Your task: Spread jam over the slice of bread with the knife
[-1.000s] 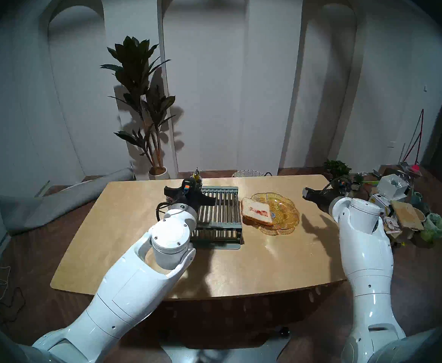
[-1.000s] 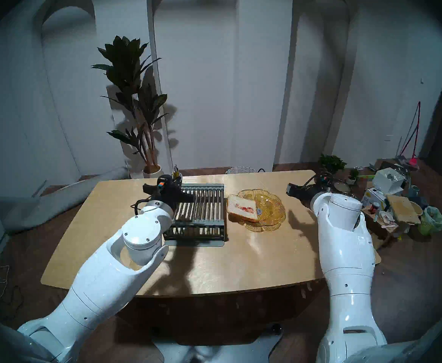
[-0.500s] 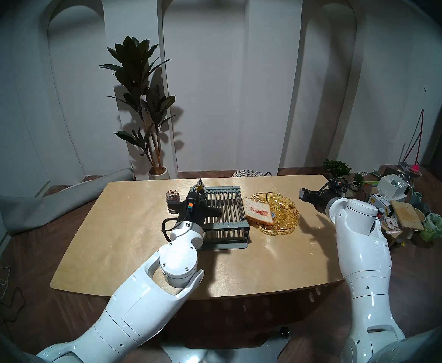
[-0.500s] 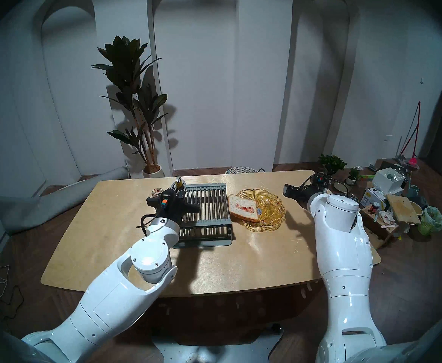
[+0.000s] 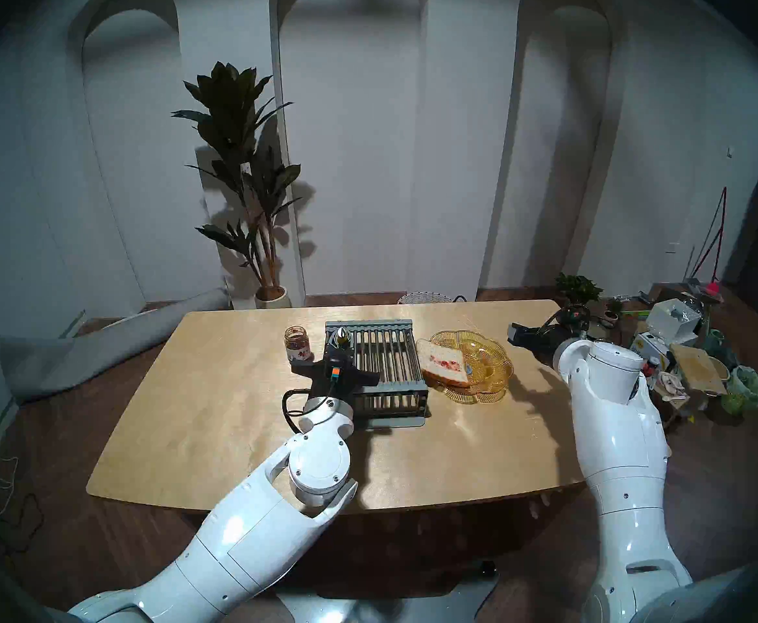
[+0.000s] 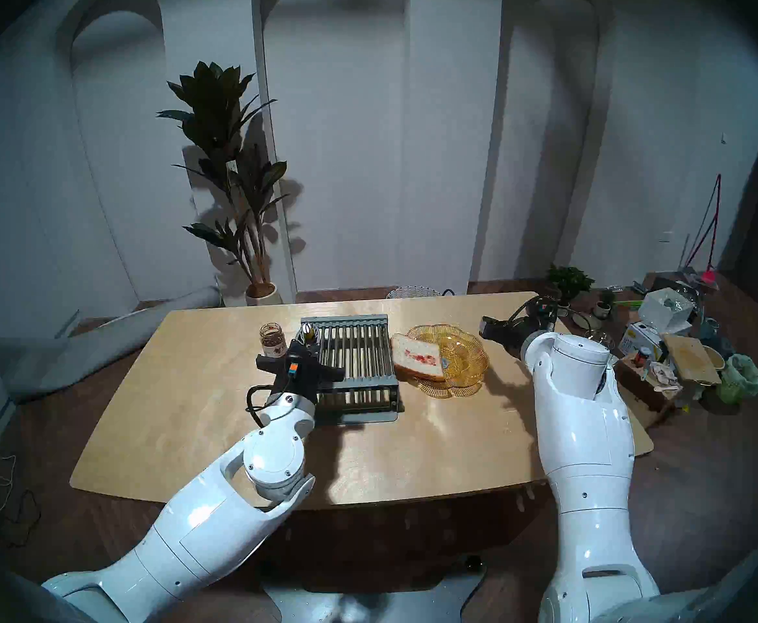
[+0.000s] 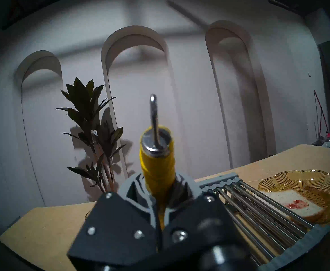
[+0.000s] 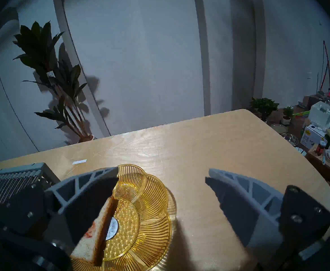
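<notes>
My left gripper point(image 5: 337, 350) point(image 7: 158, 215) is shut on the knife's yellow handle point(image 7: 157, 167), and the silver blade point(image 7: 154, 116) points up and away. It hovers over the near left corner of the grey rack point(image 5: 386, 361). The jam jar point(image 5: 297, 342) point(image 6: 272, 339) stands open just left of the rack. The slice of bread point(image 5: 442, 362) point(image 7: 291, 203) leans on the left rim of an amber glass plate point(image 5: 491, 370), with a red jam smear in its middle. My right gripper point(image 5: 512, 334) point(image 8: 163, 172) hangs open to the right of the plate, empty.
The rack of metal rods point(image 7: 258, 208) lies between jar and plate. A wicker basket point(image 5: 424, 298) sits beyond the table's far edge. Boxes and clutter point(image 5: 682, 352) crowd the floor on the right. A potted plant point(image 5: 242, 181) stands by the wall.
My left arm has pulled back toward me with the knife, uncovering the jam jar. My right gripper has drifted slightly left toward the plate.
</notes>
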You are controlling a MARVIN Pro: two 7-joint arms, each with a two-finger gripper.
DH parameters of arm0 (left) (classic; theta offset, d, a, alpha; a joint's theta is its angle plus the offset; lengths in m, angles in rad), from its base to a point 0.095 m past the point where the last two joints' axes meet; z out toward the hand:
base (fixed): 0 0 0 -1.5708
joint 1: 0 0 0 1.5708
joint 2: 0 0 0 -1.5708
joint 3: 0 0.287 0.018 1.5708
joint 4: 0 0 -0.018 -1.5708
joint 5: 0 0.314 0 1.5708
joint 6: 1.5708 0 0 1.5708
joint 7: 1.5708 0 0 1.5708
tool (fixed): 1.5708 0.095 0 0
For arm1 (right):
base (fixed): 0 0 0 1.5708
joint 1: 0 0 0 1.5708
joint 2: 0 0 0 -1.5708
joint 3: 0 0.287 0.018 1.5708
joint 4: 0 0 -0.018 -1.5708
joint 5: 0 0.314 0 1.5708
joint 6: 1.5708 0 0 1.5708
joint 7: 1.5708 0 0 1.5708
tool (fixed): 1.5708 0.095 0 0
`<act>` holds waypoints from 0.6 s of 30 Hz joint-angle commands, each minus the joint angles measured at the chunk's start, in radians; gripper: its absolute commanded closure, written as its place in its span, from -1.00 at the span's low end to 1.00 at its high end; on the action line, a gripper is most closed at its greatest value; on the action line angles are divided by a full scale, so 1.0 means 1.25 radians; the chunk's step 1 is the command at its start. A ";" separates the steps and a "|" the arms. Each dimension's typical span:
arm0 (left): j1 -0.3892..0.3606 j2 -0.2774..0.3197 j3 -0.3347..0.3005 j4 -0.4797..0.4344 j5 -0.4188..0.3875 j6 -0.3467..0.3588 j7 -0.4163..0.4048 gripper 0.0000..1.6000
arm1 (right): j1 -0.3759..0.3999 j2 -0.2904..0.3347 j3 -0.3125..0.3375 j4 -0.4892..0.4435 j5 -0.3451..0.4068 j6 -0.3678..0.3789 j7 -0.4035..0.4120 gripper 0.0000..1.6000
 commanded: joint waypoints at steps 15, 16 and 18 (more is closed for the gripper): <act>0.055 0.006 0.011 -0.064 -0.012 0.044 0.020 1.00 | 0.011 -0.003 -0.016 -0.013 -0.004 -0.005 0.002 -1.00; 0.055 0.006 0.012 -0.064 -0.015 0.042 0.021 1.00 | 0.011 -0.002 -0.018 -0.012 -0.004 -0.006 0.003 -1.00; 0.055 0.006 0.012 -0.064 -0.015 0.043 0.023 1.00 | 0.011 -0.002 -0.018 -0.010 -0.005 -0.007 0.004 -1.00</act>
